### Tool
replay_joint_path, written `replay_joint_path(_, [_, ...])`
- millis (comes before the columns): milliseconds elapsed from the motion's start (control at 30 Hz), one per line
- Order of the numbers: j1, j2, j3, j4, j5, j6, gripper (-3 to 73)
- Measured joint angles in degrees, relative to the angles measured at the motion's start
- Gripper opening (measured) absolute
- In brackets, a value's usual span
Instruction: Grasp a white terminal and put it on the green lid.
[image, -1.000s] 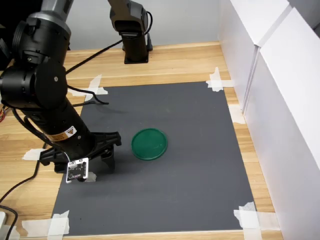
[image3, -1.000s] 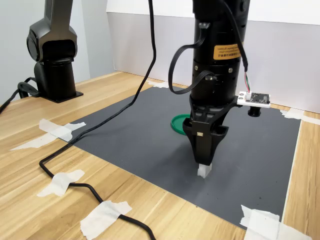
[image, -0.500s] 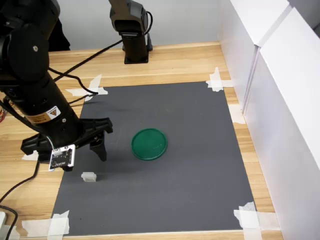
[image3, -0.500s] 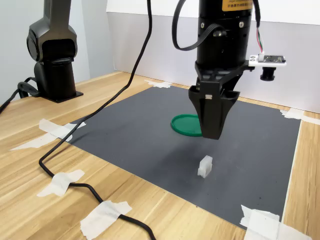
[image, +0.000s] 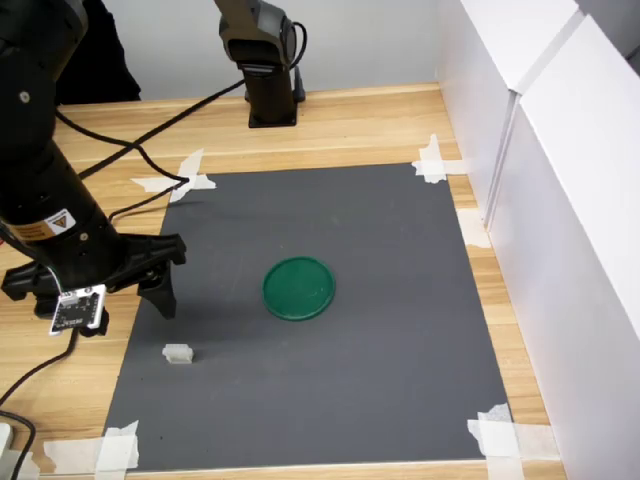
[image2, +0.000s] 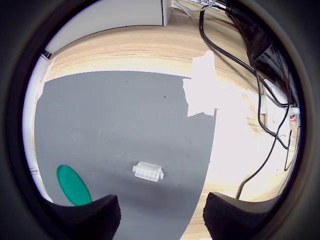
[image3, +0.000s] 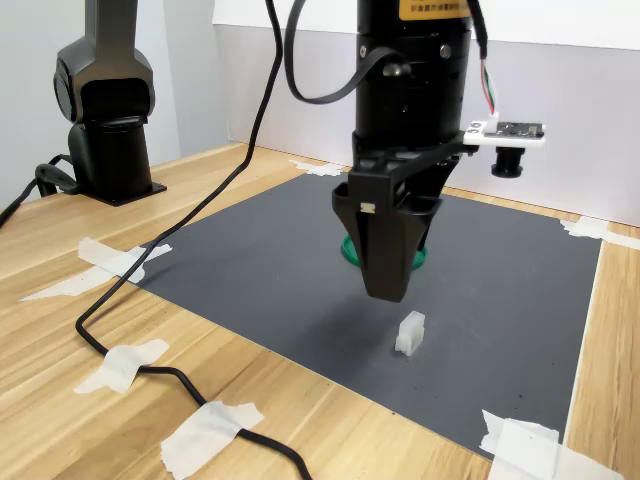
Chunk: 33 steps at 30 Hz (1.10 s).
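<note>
Wooden counter (image: 340, 125) holds a dark mat (image: 380, 300). Up in the air, the tool (image3: 385, 285) hangs empty; it's wide open. Below and just beside it lies the white terminal (image3: 409, 333) (tiny!). Beyond sits the green lid (image: 298, 288). Line up above the terminal, then drop slowly.
</note>
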Motion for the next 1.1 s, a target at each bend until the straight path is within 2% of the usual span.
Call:
replay_joint_path(133, [0.0,0.4,0.0,2.1,0.0,-1.1,70.1])
replay_joint_path(267, [0.6,0.5,0.0,2.4,0.0,-1.5,70.1])
replay_joint_path(600, [2.6,3.5,0.6,1.1,0.0,-1.6,70.1])
replay_joint_path(800, [2.6,5.6,0.6,-0.8,-0.1,-1.6,70.1])
replay_joint_path(1100, [2.6,7.7,0.6,0.0,-1.6,-1.6,70.1])
